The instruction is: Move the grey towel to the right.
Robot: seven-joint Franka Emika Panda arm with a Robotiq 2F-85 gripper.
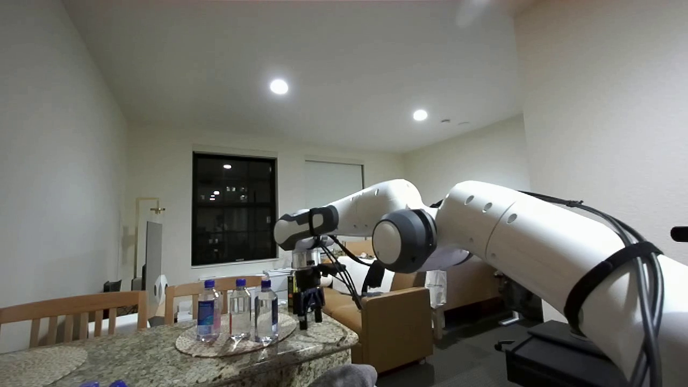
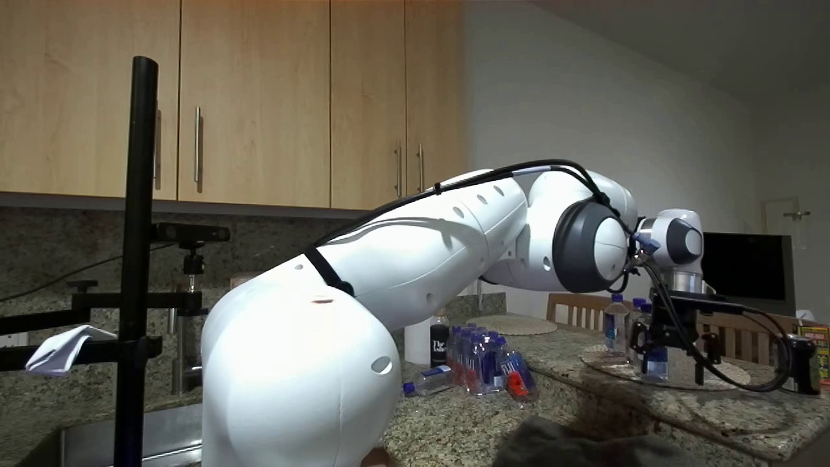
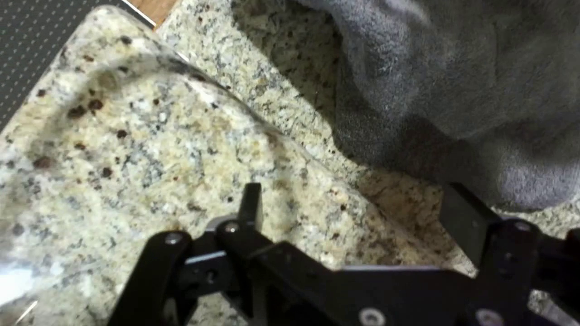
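Observation:
The grey towel (image 3: 453,81) lies crumpled on the lower granite counter, filling the upper right of the wrist view. Only its top shows at the bottom edge of both exterior views (image 1: 346,375) (image 2: 570,447). My gripper (image 3: 353,190) is open, with bare granite between its fingers. It hangs pointing down over the end of the raised granite counter, as an exterior view also shows (image 1: 310,321). In the wrist view the right finger overlaps the towel's near edge; I cannot tell how far above it the finger is. The left finger is over the raised counter.
Three water bottles (image 1: 239,314) stand on a round woven mat (image 1: 215,352) beside the gripper. A dark can (image 2: 804,363) stands close to it. Several more bottles (image 2: 483,360) stand on the lower counter. The raised counter's edge (image 3: 290,140) runs between gripper and towel.

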